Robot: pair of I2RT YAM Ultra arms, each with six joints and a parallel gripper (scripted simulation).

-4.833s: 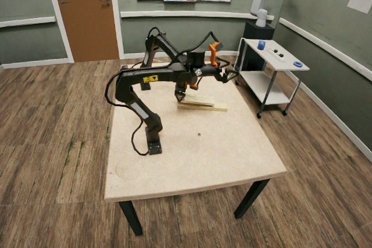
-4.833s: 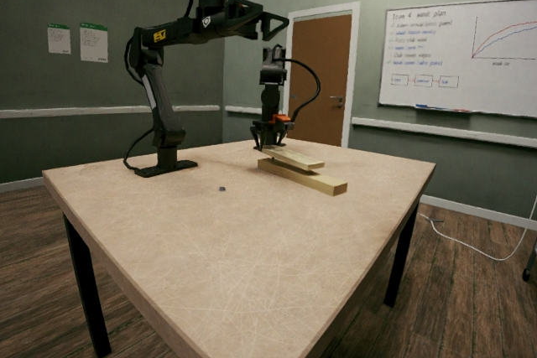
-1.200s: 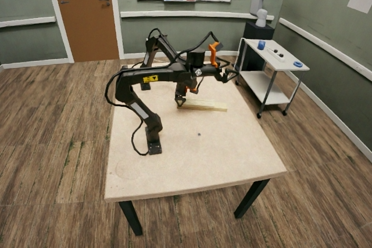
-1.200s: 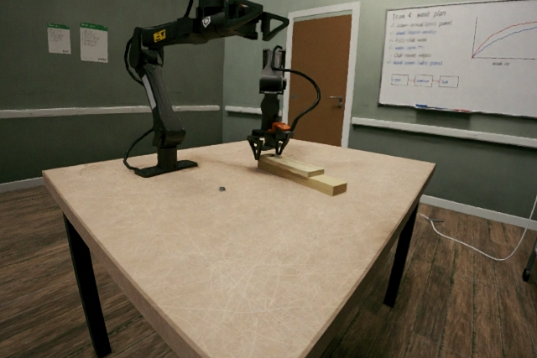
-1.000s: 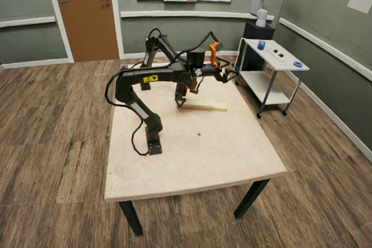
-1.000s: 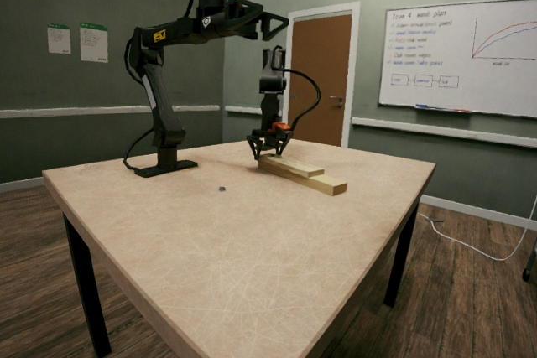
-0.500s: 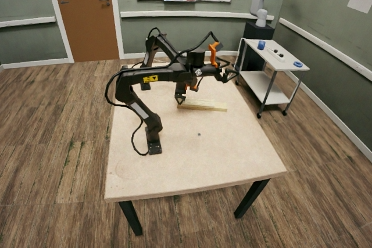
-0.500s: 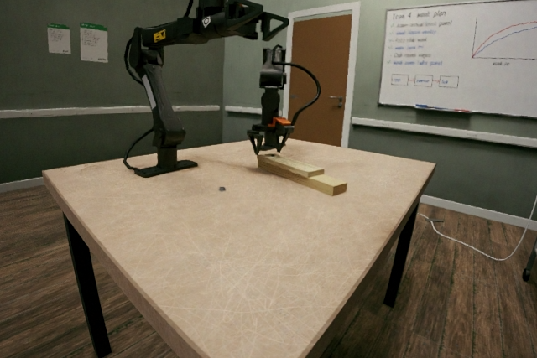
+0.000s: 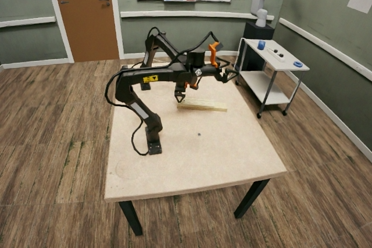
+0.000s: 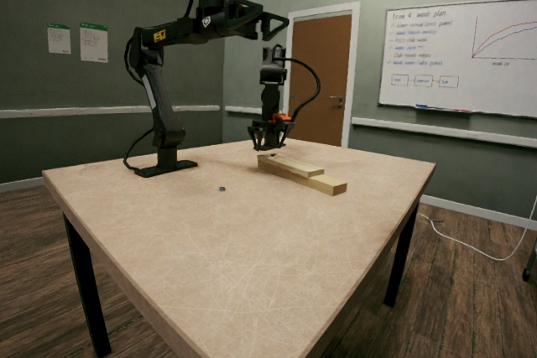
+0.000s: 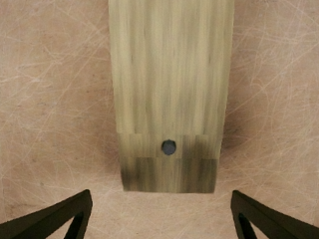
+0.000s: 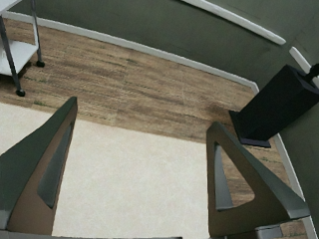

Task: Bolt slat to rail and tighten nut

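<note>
A pale wooden slat [image 9: 196, 102] lies on top of a longer wooden rail [image 9: 207, 108] near the table's far side; both also show in the exterior view, the slat [image 10: 289, 164] over the rail [image 10: 323, 183]. In the left wrist view a dark bolt [image 11: 169, 147] shows through the hole near the slat's near end [image 11: 170, 74]. My left gripper [image 9: 179, 97] [image 11: 160, 198] hangs open just above that end, touching nothing. A small dark nut [image 9: 198, 133] [image 10: 221, 189] lies loose on the table. My right gripper [image 9: 231, 74] [image 12: 150, 115] is open and empty, held high.
A white cart [image 9: 271, 59] with small blue items stands off the table's far right corner. A grey arm on a black pedestal [image 9: 260, 14] stands behind it. The right arm's base [image 9: 153, 144] sits near the table's left edge.
</note>
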